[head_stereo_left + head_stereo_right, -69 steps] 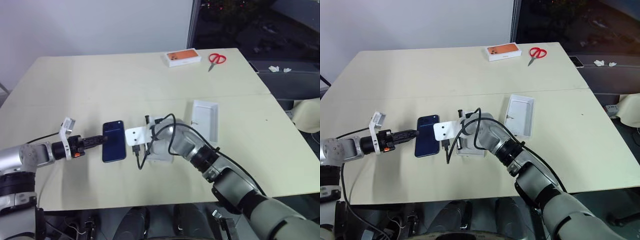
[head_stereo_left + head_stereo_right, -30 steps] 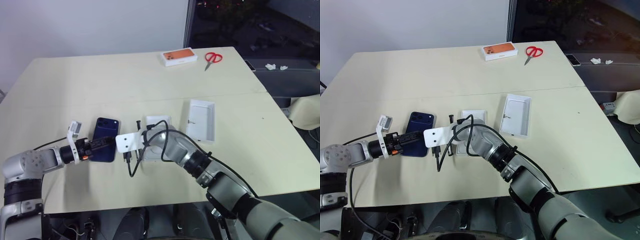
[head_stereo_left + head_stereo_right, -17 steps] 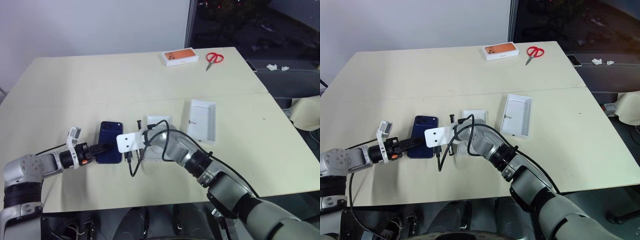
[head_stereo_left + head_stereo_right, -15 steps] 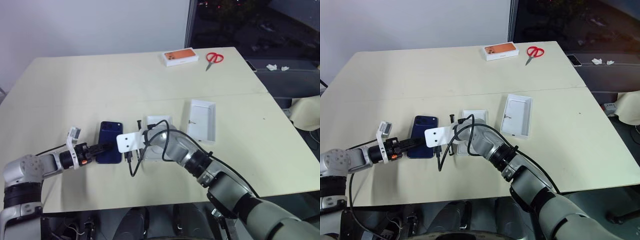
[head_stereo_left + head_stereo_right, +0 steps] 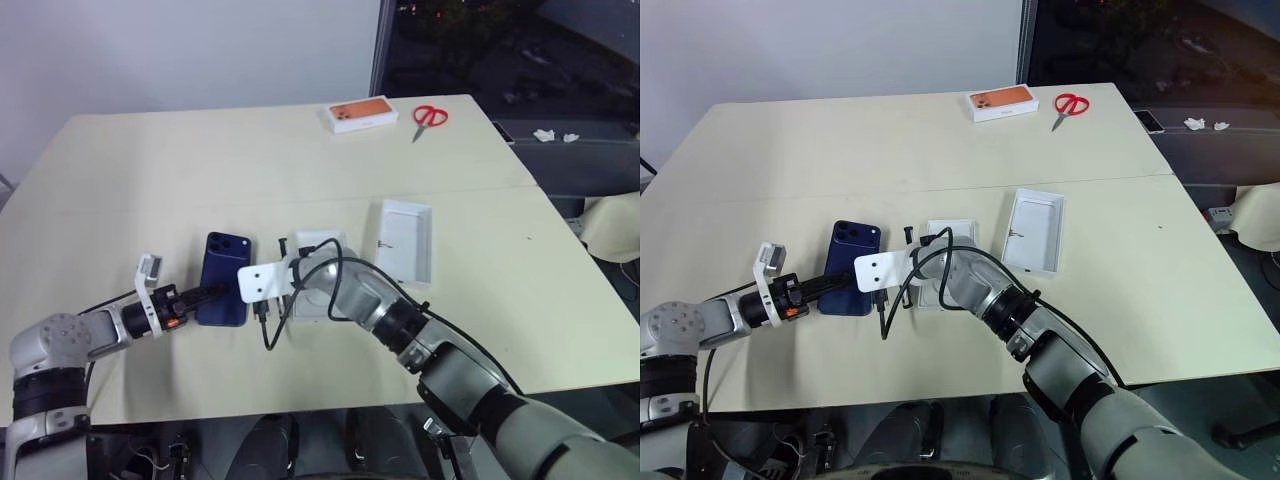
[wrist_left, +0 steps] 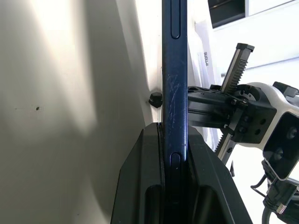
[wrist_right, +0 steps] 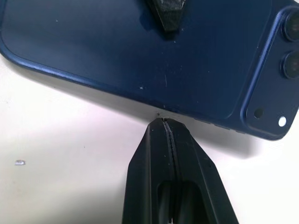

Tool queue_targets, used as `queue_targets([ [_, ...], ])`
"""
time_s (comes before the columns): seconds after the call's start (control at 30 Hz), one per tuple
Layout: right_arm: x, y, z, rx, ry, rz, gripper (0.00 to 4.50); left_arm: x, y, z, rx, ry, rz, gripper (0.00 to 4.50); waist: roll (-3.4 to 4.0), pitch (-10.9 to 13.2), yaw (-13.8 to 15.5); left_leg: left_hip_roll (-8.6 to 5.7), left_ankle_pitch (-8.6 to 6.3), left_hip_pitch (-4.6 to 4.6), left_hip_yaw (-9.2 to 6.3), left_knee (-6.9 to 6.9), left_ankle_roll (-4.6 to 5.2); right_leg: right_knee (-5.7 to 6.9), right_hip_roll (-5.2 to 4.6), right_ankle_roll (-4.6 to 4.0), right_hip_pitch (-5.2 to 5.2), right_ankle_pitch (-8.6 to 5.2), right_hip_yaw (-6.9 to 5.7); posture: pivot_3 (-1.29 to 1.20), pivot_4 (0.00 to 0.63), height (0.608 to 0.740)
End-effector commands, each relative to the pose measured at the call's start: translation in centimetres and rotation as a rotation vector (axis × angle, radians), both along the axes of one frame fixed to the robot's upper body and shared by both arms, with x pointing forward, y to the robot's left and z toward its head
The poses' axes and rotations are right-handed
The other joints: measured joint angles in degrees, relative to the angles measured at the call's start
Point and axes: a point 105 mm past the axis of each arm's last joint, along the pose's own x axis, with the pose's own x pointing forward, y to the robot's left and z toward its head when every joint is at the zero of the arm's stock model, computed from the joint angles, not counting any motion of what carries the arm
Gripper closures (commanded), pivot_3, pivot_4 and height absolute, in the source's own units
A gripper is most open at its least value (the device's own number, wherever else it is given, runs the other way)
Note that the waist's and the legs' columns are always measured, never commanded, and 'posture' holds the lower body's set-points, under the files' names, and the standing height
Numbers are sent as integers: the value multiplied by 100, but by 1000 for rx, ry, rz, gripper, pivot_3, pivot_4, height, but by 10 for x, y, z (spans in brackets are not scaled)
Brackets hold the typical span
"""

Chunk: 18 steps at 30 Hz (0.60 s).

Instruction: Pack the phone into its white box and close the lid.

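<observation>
Cream tabletop (image 5: 300,150) under me, pale wall behind it, a dark window off to the far right. On that tabletop the phone (image 5: 224,278) sits left of centre, glossy back up, camera cluster at its far end. My left gripper (image 5: 222,291) has its two black fingers pinched on the phone's left long edge; the left wrist view shows the thin blue edge sandwiched between them. My right gripper (image 7: 166,122) is fully closed with nothing in it, its tip pressed against the phone's long edge on the side facing the box.

The white box (image 5: 318,270) lies just beside the phone, on its right, mostly hidden behind my right forearm. The lid (image 5: 407,240) lies inside-up, a little further right, apart from the box.

I judge the step in hand to be steadying the phone on the table before it goes across into the box. To do it well I should keep the pinch square on the phone's long edge, since the glossy back looks slippery, clear my right arm from above the box first, and later bring the phone in flat and lined up with the tray's long sides.

Farther back, well apart from all this, an orange-topped box (image 5: 361,114) and red-handled scissors (image 5: 432,118) rest near the table's far edge.
</observation>
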Motion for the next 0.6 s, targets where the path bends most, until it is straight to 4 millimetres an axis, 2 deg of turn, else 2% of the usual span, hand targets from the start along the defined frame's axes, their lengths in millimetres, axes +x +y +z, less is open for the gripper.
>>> queue_targets([
  [0.03, 2, 4, 39, 151, 13, -4, 4500, -4, 1, -9, -17, 38, 18, 4460, 0, 0, 1, 0, 0, -1, 0, 0, 0, 0, 0, 0, 1, 0, 0, 0, 150, 740],
  [0.13, -3, 8, 80, 409, 174, -30, 4500, -3, 2, 9, -115, -12, 24, 4460, -1, 3, -9, 2, 0, -11, 0, -1, 0, 0, 0, 0, 0, 0, 0, 0, 150, 740],
  [0.2, -6, 2, 104, 551, 293, -38, 4500, -1, 5, 19, -162, -36, 44, 4460, -1, 3, -8, 3, 0, -15, -2, -2, 0, 0, 1, 0, -6, 0, 0, 0, 150, 740],
  [0.3, -6, -16, 120, 648, 379, -49, 4500, 4, 7, 34, -211, -66, 61, 4460, -11, 7, 9, 3, 0, -22, -2, 0, 1, -1, 0, 0, -9, 0, 0, 0, 150, 740],
  [0.43, -11, -60, 119, 681, 388, -31, 3300, 5, -1, 60, -386, -53, 0, 4489, -23, 14, 117, 0, -1, -25, -8, 4, 2, -4, -2, 0, -8, 0, -8, 0, 150, 740],
  [0.5, -14, -79, 114, 669, 364, -28, 2127, 7, -8, 67, -409, -68, -14, 4489, -26, 16, 150, -4, -2, -32, -10, 4, 4, -11, -5, 1, -8, 0, -11, 0, 150, 740],
  [0.6, -22, -106, 109, 653, 336, -17, 787, 14, -19, 75, -438, -80, -19, 4489, -31, 21, 137, -6, -3, -44, -6, 7, 6, -12, -8, 2, -18, 0, -9, 0, 150, 740],
])
